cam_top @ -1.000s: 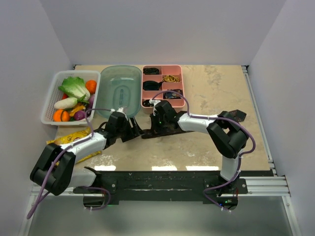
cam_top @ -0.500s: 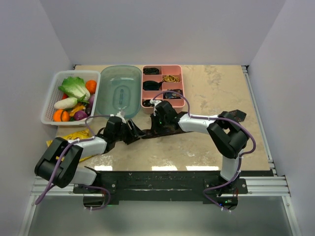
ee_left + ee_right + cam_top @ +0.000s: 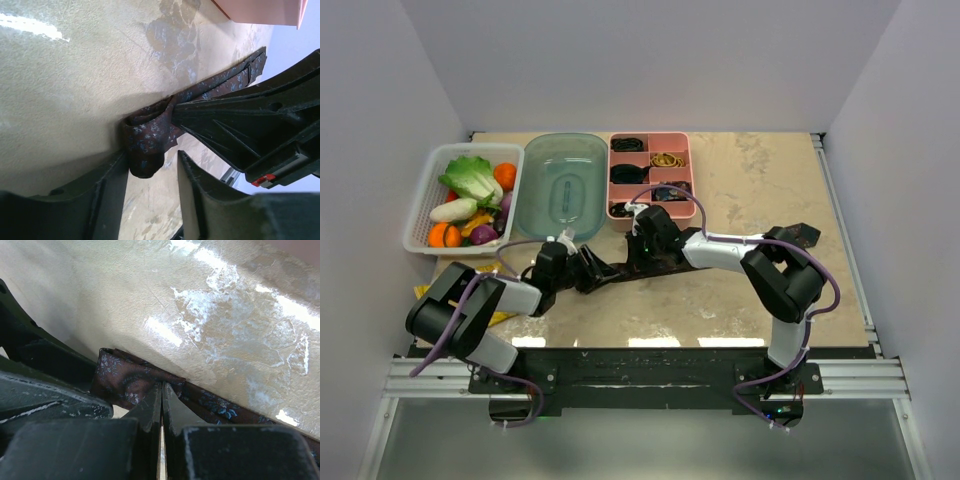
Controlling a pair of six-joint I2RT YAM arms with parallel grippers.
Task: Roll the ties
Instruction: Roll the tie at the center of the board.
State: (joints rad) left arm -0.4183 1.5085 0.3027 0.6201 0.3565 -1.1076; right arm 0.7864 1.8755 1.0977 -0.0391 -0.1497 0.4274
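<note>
A brown-maroon speckled tie lies flat across the middle of the table, its left end wound into a small roll. My left gripper is low at that roll. Its jaws stand open around the roll's end, which touches one finger with a gap to the other. My right gripper is shut, its fingertips pressed down on the tie just behind the roll. The rest of the tie runs away under the right gripper's body.
A pink divider tray holding dark rolled items stands at the back, its corner in the left wrist view. A teal tub and a white basket of vegetables stand at the back left. A yellow packet lies under the left arm.
The left arm's elbow has swung forward and inward, and its gripper has dropped lower at the tie's rolled end. The right arm and the tie have stayed in place.
</note>
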